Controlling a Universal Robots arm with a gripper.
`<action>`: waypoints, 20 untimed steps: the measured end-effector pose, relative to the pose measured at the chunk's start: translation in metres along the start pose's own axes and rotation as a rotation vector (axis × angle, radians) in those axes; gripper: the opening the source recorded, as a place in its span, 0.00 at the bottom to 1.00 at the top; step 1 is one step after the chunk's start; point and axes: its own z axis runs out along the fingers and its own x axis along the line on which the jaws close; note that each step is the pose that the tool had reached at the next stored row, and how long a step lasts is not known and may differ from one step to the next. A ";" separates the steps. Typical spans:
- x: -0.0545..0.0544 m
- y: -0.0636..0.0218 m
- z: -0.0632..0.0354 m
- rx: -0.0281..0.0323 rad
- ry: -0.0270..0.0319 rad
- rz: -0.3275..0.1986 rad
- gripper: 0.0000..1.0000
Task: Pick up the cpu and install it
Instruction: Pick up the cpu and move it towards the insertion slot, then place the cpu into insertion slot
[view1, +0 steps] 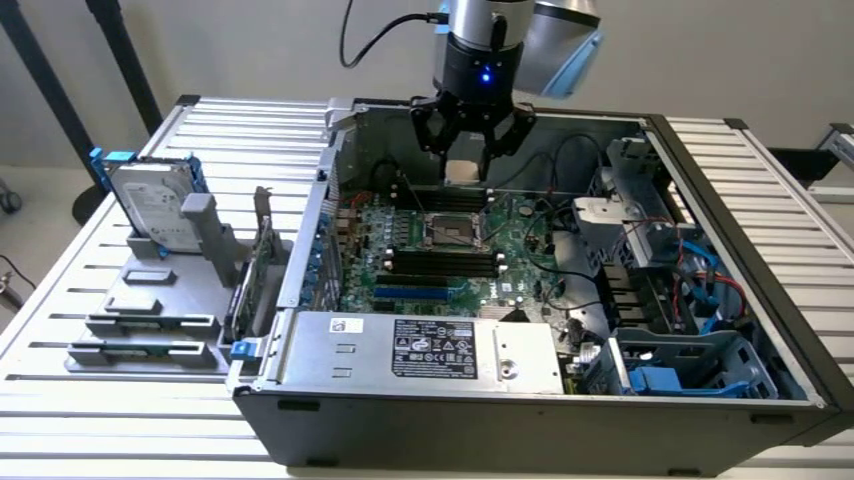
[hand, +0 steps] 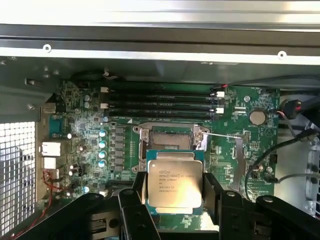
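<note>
My gripper (view1: 466, 158) hangs inside the open computer case, shut on the cpu (view1: 463, 170), a small square chip with a silver-grey top. In the wrist view the cpu (hand: 174, 183) sits flat between my two black fingers (hand: 139, 192), printed side up. It is held in the air above the green motherboard (view1: 514, 250), a little behind the open cpu socket (view1: 454, 232). The socket (hand: 169, 136) lies just beyond the chip in the wrist view, its metal frame open and bare inside.
The case walls (view1: 534, 400) surround the board, with the power supply (view1: 427, 348) at the front and drive cages with blue cables (view1: 681, 280) on the exterior view's right. Black memory slots (hand: 160, 102) flank the socket. A hard drive (view1: 150, 205) stands in grey holders outside the case.
</note>
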 end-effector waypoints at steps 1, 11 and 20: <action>0.000 0.0000 0.0000 0.0003 0.0007 0.000 0.55; 0.000 0.0000 0.0000 0.0003 0.0090 0.000 0.55; 0.002 0.0000 0.0003 -0.0001 0.0114 0.014 0.55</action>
